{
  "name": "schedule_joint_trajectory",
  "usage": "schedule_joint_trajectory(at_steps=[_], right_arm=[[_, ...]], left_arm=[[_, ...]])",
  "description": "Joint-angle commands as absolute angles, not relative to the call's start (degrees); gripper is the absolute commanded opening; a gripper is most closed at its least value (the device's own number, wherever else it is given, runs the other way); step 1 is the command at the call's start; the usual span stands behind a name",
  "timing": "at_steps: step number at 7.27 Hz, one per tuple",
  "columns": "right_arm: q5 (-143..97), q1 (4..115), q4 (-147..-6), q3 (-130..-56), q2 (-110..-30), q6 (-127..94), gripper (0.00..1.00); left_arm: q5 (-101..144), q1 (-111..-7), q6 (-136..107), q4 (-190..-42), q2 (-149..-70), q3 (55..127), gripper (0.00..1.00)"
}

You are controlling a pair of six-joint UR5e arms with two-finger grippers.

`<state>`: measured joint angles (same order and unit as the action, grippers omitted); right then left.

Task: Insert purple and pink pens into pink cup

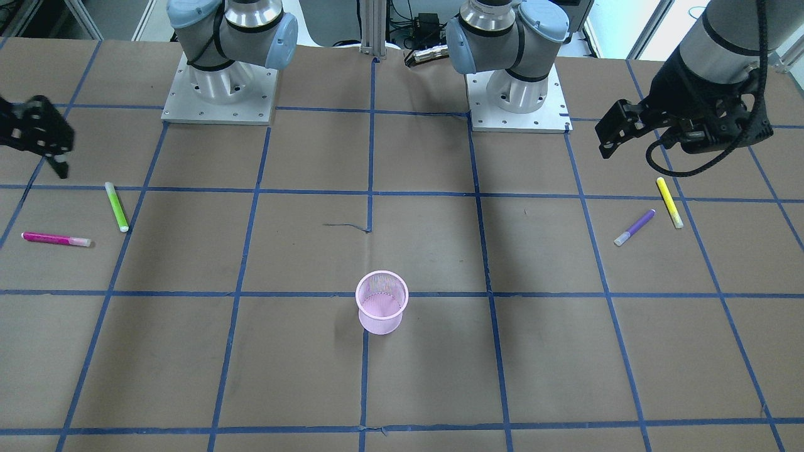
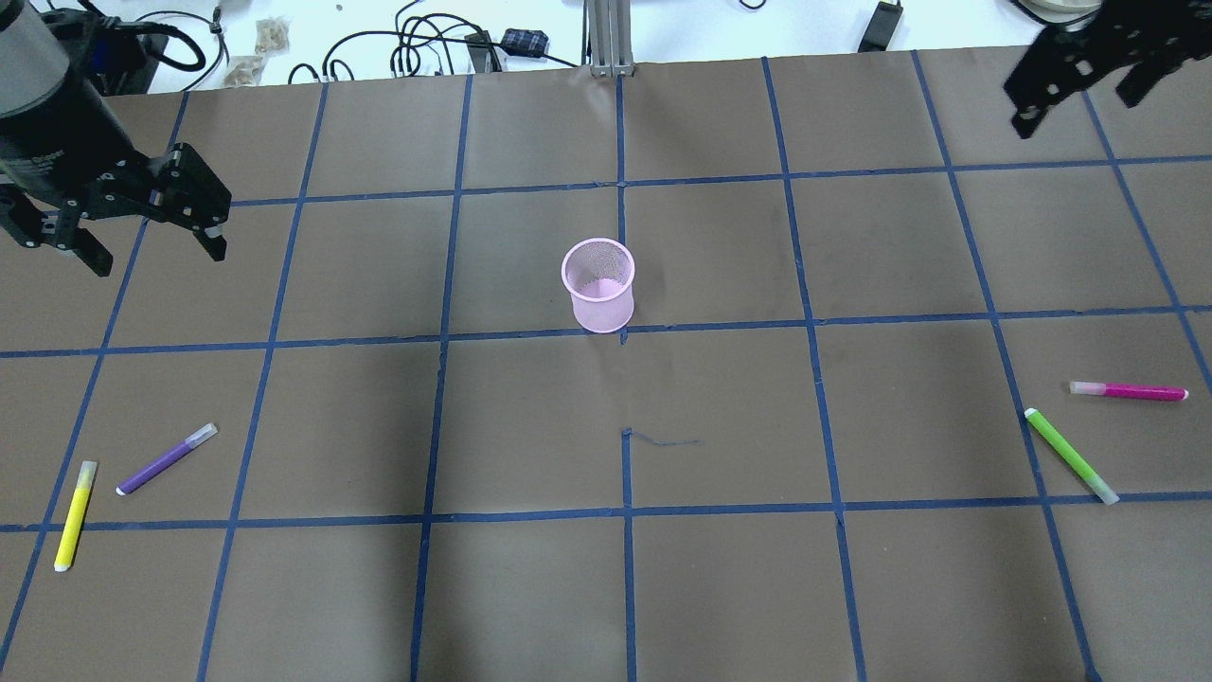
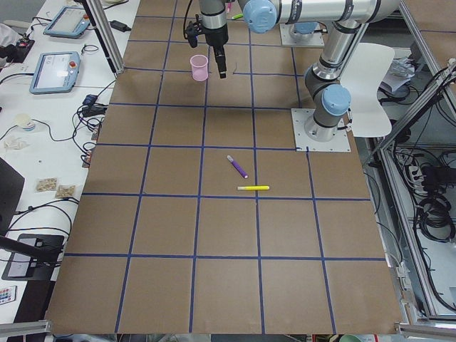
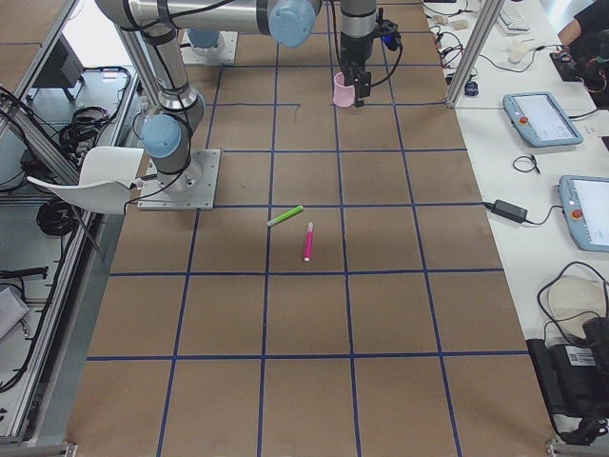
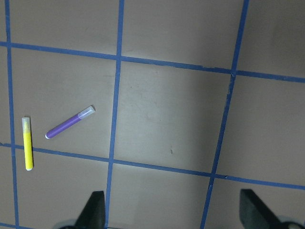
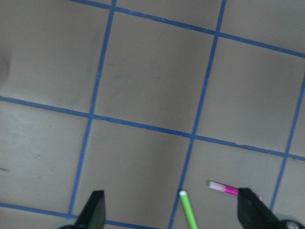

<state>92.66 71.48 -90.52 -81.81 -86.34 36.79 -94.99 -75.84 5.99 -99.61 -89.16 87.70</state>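
the pink cup (image 2: 598,284) is seen upright near the middle of the table (image 2: 720,587), its base set against a blue tape line. the purple pen (image 2: 166,460) is laid flat on the robot's left side, near a yellow pen (image 2: 74,515) but not touching it. the pink pen (image 2: 1129,390) is laid flat on the robot's right side, close to a green pen (image 2: 1071,456), with a small gap between them. the left gripper (image 2: 159,258) is held above the table, well apart from the purple pen, with its fingers spread wide. the right gripper (image 2: 1074,112) is held over the table's far right corner, fingers likewise spread wide, well apart from the pink pen.
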Motion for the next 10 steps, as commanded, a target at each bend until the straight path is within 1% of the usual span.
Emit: schedule_joint_trajectory(at_steps=[1, 2, 3, 4, 5, 6, 7, 8, 9, 10], right_arm=[[92.0, 55.1, -90.8, -83.9, -85.6, 66.1, 0.95], [89.2, 48.1, -92.1, -87.6, -85.1, 78.7, 0.93], [85.7, 42.9, -97.3, -91.9, -84.4, 92.1, 0.92], [83.6, 38.3, -100.9, -95.6, -82.5, 103.1, 0.90], [80.2, 33.6, -101.1, -98.2, -79.7, 112.9, 0.92], [80.0, 30.7, -100.9, -100.1, -77.4, 119.6, 0.92], [80.1, 29.6, -100.2, -101.5, -75.1, 124.4, 0.93], [79.9, 29.6, -100.4, -101.9, -73.4, 130.6, 0.95], [75.3, 29.6, -100.6, -101.3, -70.3, 136.4, 0.96], [69.9, 29.7, -101.2, -101.0, -68.2, 136.7, 0.99]], left_arm=[[-95.0, -71.7, 20.9, -100.5, -88.3, 88.1, 1.00], [-94.7, -68.1, 30.1, -101.0, -87.1, 89.3, 1.00], [-94.5, -62.2, 40.7, -100.5, -86.6, 91.7, 1.00], [-91.8, -54.4, 48.6, -100.0, -86.3, 95.2, 0.98], [-84.5, -45.8, 61.5, -100.0, -86.3, 99.0, 0.98], [-82.6, -39.4, 68.0, -97.7, -86.5, 103.6, 0.94], [-82.6, -36.6, 76.9, -86.7, -86.8, 109.5, 0.93], [-82.5, -35.0, 80.3, -77.4, -86.5, 115.0, 0.93], [-82.4, -34.4, 81.5, -75.7, -86.3, 117.5, 0.93], [-82.3, -33.8, 83.6, -73.2, -88.1, 118.4, 0.88]])
